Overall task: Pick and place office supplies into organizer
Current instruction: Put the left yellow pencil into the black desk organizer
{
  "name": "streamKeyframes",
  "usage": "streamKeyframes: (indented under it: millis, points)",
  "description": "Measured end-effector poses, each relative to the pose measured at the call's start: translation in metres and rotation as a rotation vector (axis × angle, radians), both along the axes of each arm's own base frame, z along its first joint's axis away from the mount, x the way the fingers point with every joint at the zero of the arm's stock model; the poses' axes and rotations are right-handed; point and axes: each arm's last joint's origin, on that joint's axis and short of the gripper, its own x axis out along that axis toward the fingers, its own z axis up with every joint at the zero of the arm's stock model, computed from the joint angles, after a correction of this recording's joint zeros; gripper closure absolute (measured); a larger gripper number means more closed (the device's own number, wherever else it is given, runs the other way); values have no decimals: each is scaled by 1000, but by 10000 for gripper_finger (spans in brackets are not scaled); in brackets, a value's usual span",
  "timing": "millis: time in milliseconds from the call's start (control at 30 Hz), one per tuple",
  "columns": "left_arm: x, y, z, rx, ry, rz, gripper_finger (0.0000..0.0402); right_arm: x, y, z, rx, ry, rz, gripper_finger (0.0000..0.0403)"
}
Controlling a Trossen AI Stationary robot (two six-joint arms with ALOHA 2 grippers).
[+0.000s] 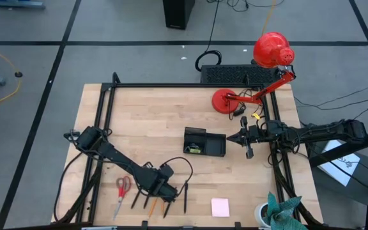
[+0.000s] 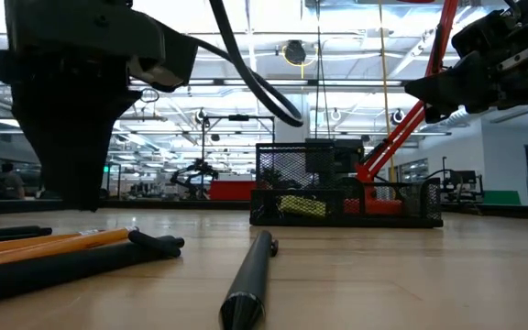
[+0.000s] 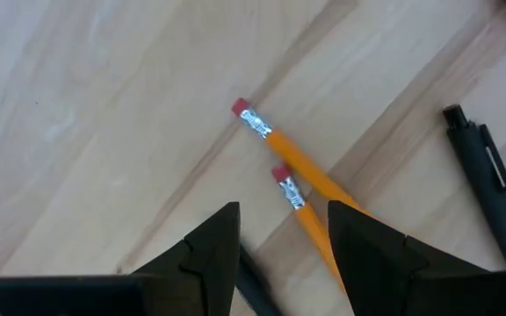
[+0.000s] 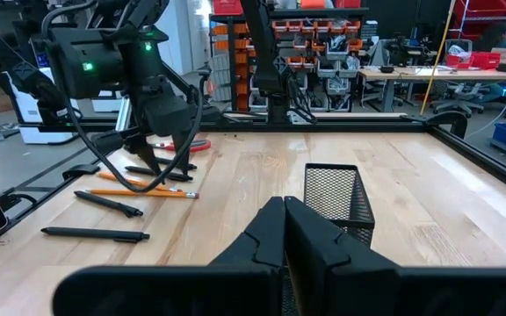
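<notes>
— Honestly, what can't you make out here?

— From above, the left arm covers part of the orange pencils [image 1: 153, 205], so only their lower ends show past it. The tips of the left gripper [image 1: 168, 195] merge with the dark pens there. In the left wrist view the pencils' [image 3: 301, 189] points run under the fingers [image 3: 372, 254] and are cut off. A black pen [image 3: 486, 189] leaves that picture at the edge.

— And the left gripper itself?

— Its fingers stand apart with nothing between them. It hangs low over the counter [image 1: 152, 128], right above the two pencils, whose eraser ends lie just ahead of the tips. I cannot tell whether the fingers touch the wood.

— Where are the other supplies?

— The red-handled scissors [image 1: 122, 189] lie just left of that gripper, a black pen [image 1: 185, 197] just right of it, and a pink sticky-note pad [image 1: 220, 207] farther right near the counter's front edge.

— The organizer?

— The organizer [image 1: 203, 142] sits mid-counter, well apart from the left gripper. In the low view its mesh wall [image 2: 346, 194] half hides something yellow-green inside; I cannot say what it is.

— The right arm?

— The right gripper [image 1: 248, 152] waits just right of the organizer, fingers pressed together and empty, raised off the counter. A red lamp [image 1: 260, 73] stands behind it.
</notes>
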Motion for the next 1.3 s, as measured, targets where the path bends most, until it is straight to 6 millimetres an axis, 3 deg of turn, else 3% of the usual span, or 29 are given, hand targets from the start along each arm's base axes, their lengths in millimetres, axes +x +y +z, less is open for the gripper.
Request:
streamKeyframes:
  millis: [600, 1067, 1300]
  points:
    - [6, -9, -26, -21, 34, -31, 222, 0, 0, -1, 1, 9, 0, 399]
    - [9, -9, -27, 0, -10, -74, 222, 0, 0, -1, 1, 10, 1, 399]
    - [19, 5, -26, -25, -13, -101, 222, 0, 0, -1, 8, 10, 1, 399]
